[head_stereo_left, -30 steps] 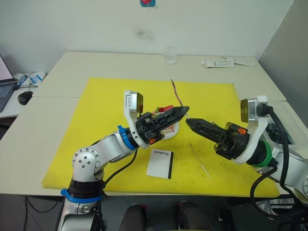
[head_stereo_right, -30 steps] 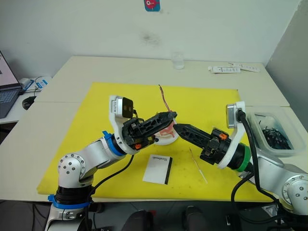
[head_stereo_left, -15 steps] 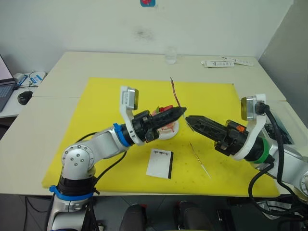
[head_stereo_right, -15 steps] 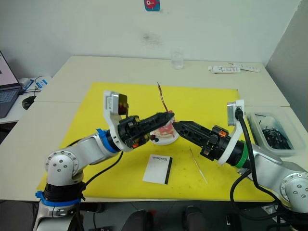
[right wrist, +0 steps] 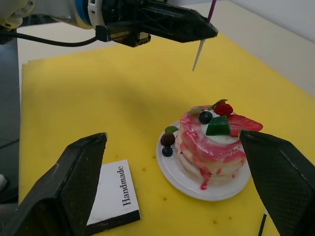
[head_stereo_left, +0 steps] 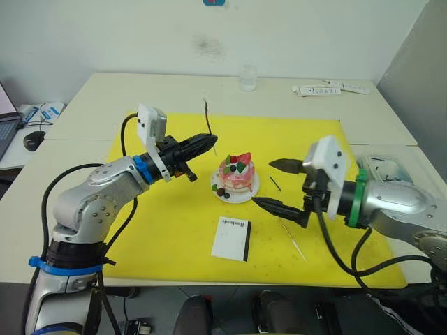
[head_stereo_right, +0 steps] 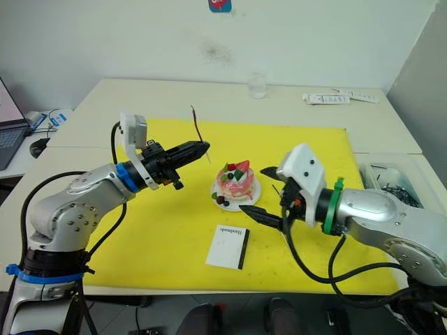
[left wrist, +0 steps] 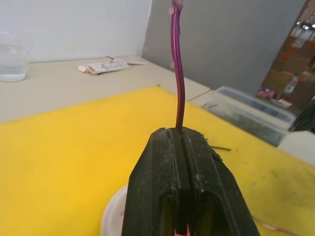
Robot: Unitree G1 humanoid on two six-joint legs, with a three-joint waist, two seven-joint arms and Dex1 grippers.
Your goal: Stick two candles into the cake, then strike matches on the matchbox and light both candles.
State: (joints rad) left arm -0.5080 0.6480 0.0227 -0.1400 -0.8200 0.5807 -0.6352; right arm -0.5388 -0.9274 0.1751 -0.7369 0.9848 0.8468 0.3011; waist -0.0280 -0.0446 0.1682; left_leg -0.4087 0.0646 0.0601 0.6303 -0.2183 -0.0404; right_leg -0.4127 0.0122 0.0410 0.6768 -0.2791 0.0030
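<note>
Left gripper (head_stereo_left: 208, 142) pinches a seemingly near-upright candle (head_stereo_left: 207, 110); right gripper (head_stereo_left: 274, 183) gapes beside the cake (head_stereo_left: 236, 175).

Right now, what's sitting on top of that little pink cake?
The cake carries white cream, a red strawberry slice, a green piece and dark berries. No candle stands in it; the left gripper holds one candle beside it.

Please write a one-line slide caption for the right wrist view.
Open right gripper faces the cake while the left gripper holds a candle above it.

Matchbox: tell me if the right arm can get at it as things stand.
Probably yes. The right gripper is open and empty, the matchbox lies bare on the yellow mat close by, with nothing between.
</note>
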